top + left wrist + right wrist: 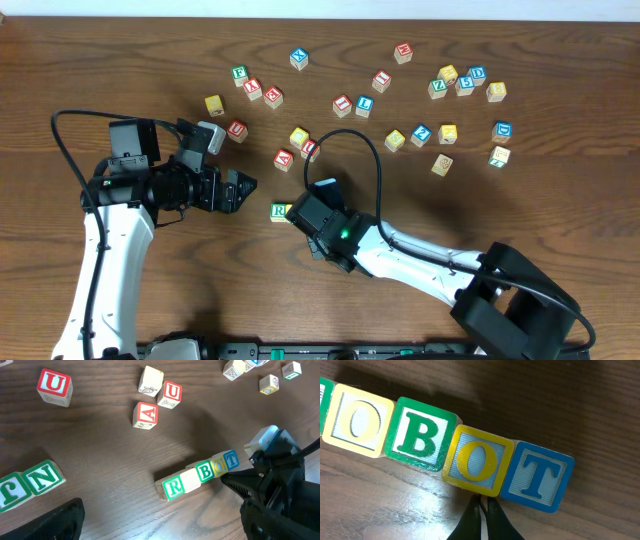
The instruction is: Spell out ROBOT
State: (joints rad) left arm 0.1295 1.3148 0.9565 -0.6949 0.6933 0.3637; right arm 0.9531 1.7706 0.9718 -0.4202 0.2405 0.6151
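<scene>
Right claw: right gripper (481, 508) clenched on nothing, tips at the near edge of the second O cube (477, 460), by its seam with the T cube (537, 476).
Left claw: left gripper (242, 192) released wide, empty, near the R cube (173, 488) but apart.
Row: R, first O cube (355, 420), B cube (417, 434), O, T, touching, mid-table between the claws.
Progress: word spelled, judged complete; at most straightening and drawing clear left.
Heading: letters face up; long axis roughly across the table, R toward the left arm.
</scene>
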